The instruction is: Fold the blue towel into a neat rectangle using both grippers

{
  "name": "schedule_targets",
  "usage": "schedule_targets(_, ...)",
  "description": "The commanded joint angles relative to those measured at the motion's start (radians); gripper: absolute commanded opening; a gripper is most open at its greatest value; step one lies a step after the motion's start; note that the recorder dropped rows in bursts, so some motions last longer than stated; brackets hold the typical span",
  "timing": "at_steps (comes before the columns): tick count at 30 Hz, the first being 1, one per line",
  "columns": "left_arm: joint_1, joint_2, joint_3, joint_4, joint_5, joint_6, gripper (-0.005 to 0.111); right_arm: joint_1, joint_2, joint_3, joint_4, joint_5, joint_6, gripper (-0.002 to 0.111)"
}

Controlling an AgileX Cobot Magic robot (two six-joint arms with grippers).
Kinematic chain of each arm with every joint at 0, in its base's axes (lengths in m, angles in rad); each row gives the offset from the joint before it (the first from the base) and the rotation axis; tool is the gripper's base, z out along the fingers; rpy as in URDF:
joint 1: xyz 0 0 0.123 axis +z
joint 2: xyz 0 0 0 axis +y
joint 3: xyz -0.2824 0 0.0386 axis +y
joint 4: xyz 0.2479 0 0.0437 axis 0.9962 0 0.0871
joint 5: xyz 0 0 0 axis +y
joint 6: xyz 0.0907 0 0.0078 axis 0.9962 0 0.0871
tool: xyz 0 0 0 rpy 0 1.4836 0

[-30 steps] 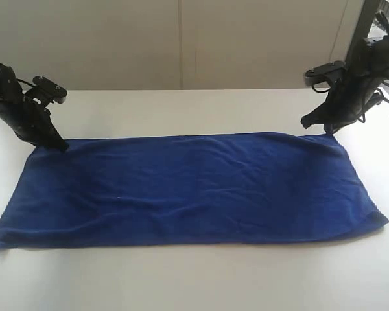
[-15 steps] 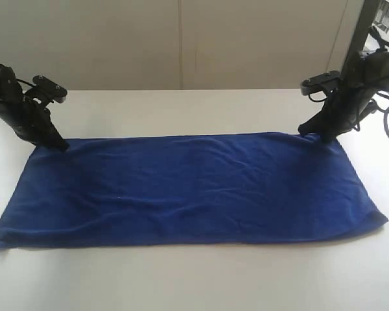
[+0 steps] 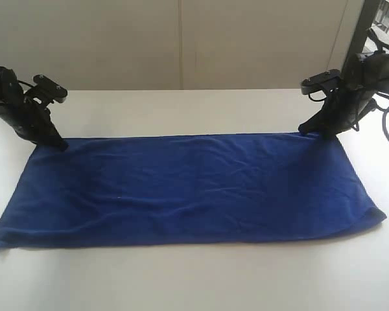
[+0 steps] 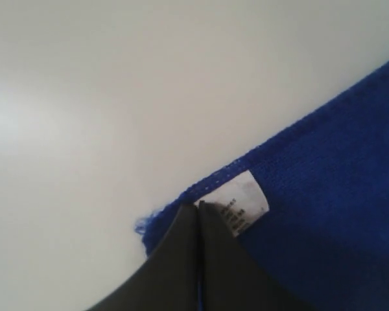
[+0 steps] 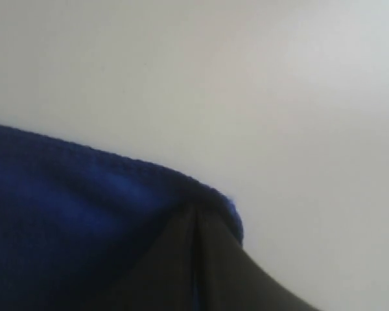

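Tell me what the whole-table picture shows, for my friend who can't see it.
A blue towel lies spread flat on a white table. The left gripper and the right gripper each pinch one of its far corners, jaws shut.

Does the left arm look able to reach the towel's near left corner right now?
Probably yes. Nothing stands between the left gripper and the near left corner; only the flat blue towel lies there. The gripper is shut on the towel, though, so it would drag cloth along.

The blue towel shows soft, fuzzy, matt cloth; its white label looks smoother and flat. The table reads smooth, faintly sheeny.
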Motion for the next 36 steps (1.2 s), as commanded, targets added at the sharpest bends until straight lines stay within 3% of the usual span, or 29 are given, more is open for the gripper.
schedule_targets(1,0.006,0.037,-0.002,0.001,0.009,-0.011,0.000,-0.009,0.009,0.002,-0.013,0.014,0.008,0.000)
schedule_targets(16,0.007,0.045,-0.004,0.003,-0.007,-0.011,0.001,-0.009,0.009,0.002,-0.013,-0.008,0.004,0.001)
schedule_targets(19,0.007,0.045,-0.004,0.003,-0.007,-0.011,0.009,-0.009,0.005,0.002,-0.013,-0.013,0.004,0.011)
schedule_targets(23,0.007,0.045,-0.004,0.003,-0.007,-0.011,0.028,-0.009,-0.002,0.002,-0.013,-0.015,0.004,0.030)
schedule_targets(24,0.007,0.045,-0.004,0.003,-0.007,-0.011,0.037,-0.009,-0.006,0.002,-0.013,-0.015,0.004,0.035)
schedule_targets(27,0.007,0.036,-0.004,0.003,-0.005,-0.011,0.050,-0.009,-0.022,0.002,-0.011,-0.017,0.004,0.039)
schedule_targets(36,0.007,-0.065,-0.004,0.003,0.019,-0.011,0.050,-0.009,-0.092,0.002,-0.011,0.010,0.004,0.039)
